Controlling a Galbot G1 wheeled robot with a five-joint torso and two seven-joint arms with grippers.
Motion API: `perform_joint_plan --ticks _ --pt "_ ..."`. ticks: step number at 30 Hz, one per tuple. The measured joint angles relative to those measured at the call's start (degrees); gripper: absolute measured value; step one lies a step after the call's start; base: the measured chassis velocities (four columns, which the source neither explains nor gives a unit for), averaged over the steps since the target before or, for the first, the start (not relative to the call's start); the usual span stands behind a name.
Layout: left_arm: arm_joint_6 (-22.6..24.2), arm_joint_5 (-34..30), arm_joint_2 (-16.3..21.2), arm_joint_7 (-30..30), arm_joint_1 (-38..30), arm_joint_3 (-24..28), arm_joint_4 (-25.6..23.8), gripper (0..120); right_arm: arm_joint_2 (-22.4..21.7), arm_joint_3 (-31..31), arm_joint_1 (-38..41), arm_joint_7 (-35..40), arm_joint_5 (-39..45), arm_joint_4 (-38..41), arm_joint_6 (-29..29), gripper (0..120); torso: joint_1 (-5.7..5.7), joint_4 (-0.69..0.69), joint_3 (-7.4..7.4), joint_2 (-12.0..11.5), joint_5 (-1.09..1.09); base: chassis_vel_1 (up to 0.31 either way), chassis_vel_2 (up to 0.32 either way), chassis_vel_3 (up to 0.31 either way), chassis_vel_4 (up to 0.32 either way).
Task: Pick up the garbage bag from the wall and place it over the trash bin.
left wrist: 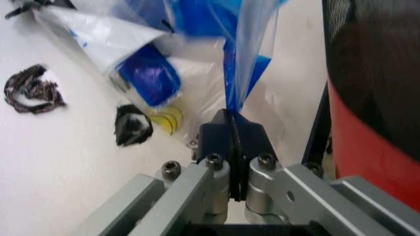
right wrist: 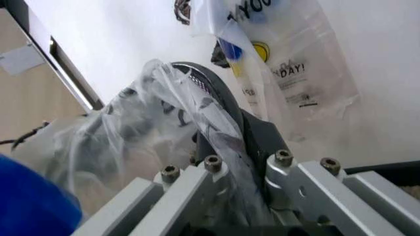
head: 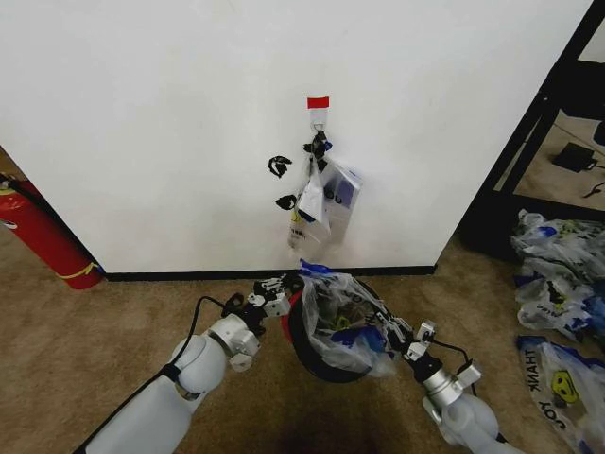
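Observation:
The garbage bag (head: 345, 312), thin clear plastic with blue handles, is spread over the small black trash bin (head: 312, 364) on the carpet below the wall (head: 170, 113). My left gripper (head: 288, 281) is shut on a blue handle (left wrist: 239, 73) at the bin's left side. In the left wrist view the left gripper (left wrist: 231, 118) pinches it beside the bin's black mesh (left wrist: 374, 73) and red base (left wrist: 367, 147). My right gripper (head: 392, 331) is shut on the clear film at the bin's right. The right wrist view shows the right gripper (right wrist: 229, 135) holding the bag (right wrist: 144, 123) by the bin rim (right wrist: 213, 86).
More bags (head: 326, 203) hang from a hook under red tape (head: 318, 102). A red fire extinguisher (head: 38, 236) stands at the left. A black frame (head: 539, 123) and a pile of bags (head: 558, 274) on the floor lie to the right.

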Motion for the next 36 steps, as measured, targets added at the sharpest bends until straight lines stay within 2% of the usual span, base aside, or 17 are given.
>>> perform_joint_plan --ticks 7,13,17,18,19,24,26,27,28,29,30,31,34,36 --pt "-1.2 -0.3 0.4 -0.2 0.5 -0.5 0.9 0 0.1 0.3 0.4 -0.6 2.0 0.3 -0.4 1 0.0 0.0 0.0 0.0 0.0 0.0 0.0 0.0 0.0" --pt "-2.0 -4.1 0.0 -1.3 0.9 0.0 0.6 0 0.9 -0.5 0.0 2.6 2.2 1.6 0.3 1 0.0 0.0 0.0 0.0 0.0 0.0 0.0 0.0 0.0" --pt "-0.9 -10.8 -0.6 -5.7 1.0 0.1 1.2 16 1.8 -1.7 -1.1 7.3 0.7 2.6 2.9 1 0.0 0.0 0.0 0.0 0.0 0.0 0.0 0.0 0.0" --pt "0.1 -13.9 -0.9 -7.3 1.1 0.0 1.5 19 2.1 -2.1 -1.5 8.6 0.0 2.8 4.0 1 0.0 0.0 0.0 0.0 0.0 0.0 0.0 0.0 0.0" --pt "0.1 -13.9 -0.9 -7.3 1.1 0.0 1.5 19 2.1 -2.1 -1.5 8.6 0.0 2.8 4.0 1 0.0 0.0 0.0 0.0 0.0 0.0 0.0 0.0 0.0" --pt "3.0 -25.3 -3.0 -12.9 0.7 -1.3 2.4 39 3.5 -2.8 -2.5 12.5 -2.3 3.2 7.8 1 0.0 0.0 0.0 0.0 -0.01 0.0 0.0 0.0 0.0" --pt "4.1 -30.7 -4.0 -17.1 0.5 -2.0 1.9 48 4.2 -3.2 -2.8 15.1 -3.5 3.6 9.7 1 0.0 -0.01 0.0 0.0 0.0 0.0 0.0 0.0 0.0" --pt "4.1 -30.7 -4.0 -17.1 0.5 -2.0 1.9 48 4.2 -3.2 -2.8 15.1 -3.5 3.6 9.7 1 0.0 -0.01 0.0 0.0 0.0 0.0 0.0 0.0 0.0" --pt "4.6 -33.1 -4.1 -18.8 0.6 -2.0 0.9 53 4.5 -3.4 -2.9 16.2 -4.2 3.7 10.6 1 0.0 0.01 0.01 0.0 -0.01 0.0 0.0 0.0 0.0" --pt "6.2 -37.5 -4.2 -21.2 1.1 -1.9 -2.3 58 4.9 -3.7 -2.9 18.0 -5.6 3.7 12.1 1 0.0 0.0 0.0 0.0 -0.01 0.0 0.0 0.0 0.0" --pt "8.5 -43.0 -3.4 -22.9 3.4 -0.3 -9.0 65 5.9 -4.3 -3.0 21.8 -9.0 3.8 14.2 1 0.0 -0.02 -0.01 0.0 0.01 0.0 0.0 0.0 0.0" --pt "9.1 -44.3 -3.0 -22.9 4.8 0.5 -11.5 65 6.2 -4.5 -2.9 23.0 -10.4 3.8 14.9 1 0.0 -0.02 -0.01 0.0 0.0 0.0 0.0 0.0 0.0" --pt "11.8 -45.4 -1.5 -21.4 11.3 4.3 -18.6 80 7.6 -5.1 -2.0 26.0 -16.1 3.1 17.4 1 0.0 0.02 -0.01 0.0 0.01 0.0 0.0 0.0 0.0" --pt "12.8 -45.4 -1.3 -21.2 12.9 5.5 -20.0 81 8.0 -5.2 -1.6 26.7 -17.7 2.8 18.1 1 0.0 0.04 -0.01 0.0 0.01 0.0 0.0 0.0 0.0"
